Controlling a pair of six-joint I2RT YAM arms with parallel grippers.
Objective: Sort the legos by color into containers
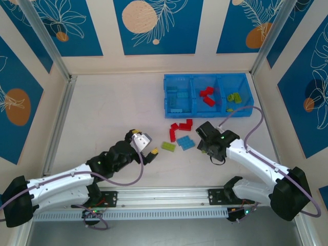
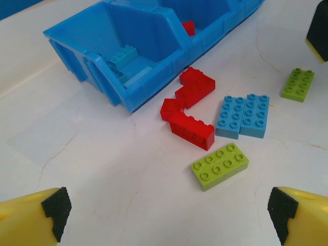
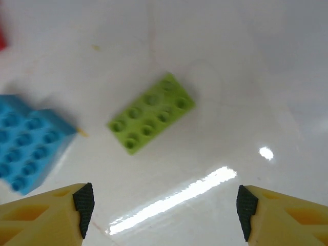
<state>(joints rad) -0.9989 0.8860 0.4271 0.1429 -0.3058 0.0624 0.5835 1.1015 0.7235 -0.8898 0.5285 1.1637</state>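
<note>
Tray (image 1: 205, 76) sits far right on the table (image 1: 113, 113), with three compartments side by side. Left bin bricks (image 1: 177, 98), middle bin bricks (image 1: 207, 96) and right bin bricks (image 1: 233, 97) lie inside. Loose bricks lie in front of the tray. Brick cluster (image 2: 187, 105) is nearest it. Brick pair (image 2: 242, 116), touching side by side, is just nearer. Single brick (image 2: 219, 165) lies left of the pair. Outer brick (image 2: 298, 84) lies right of the pair, apart.

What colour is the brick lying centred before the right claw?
Lime green brick; clearest in right wrist view.

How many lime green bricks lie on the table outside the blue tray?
2. One lime green brick lies beside the light blue bricks; the other green brick lies apart, to their right. More may be hidden.
</note>
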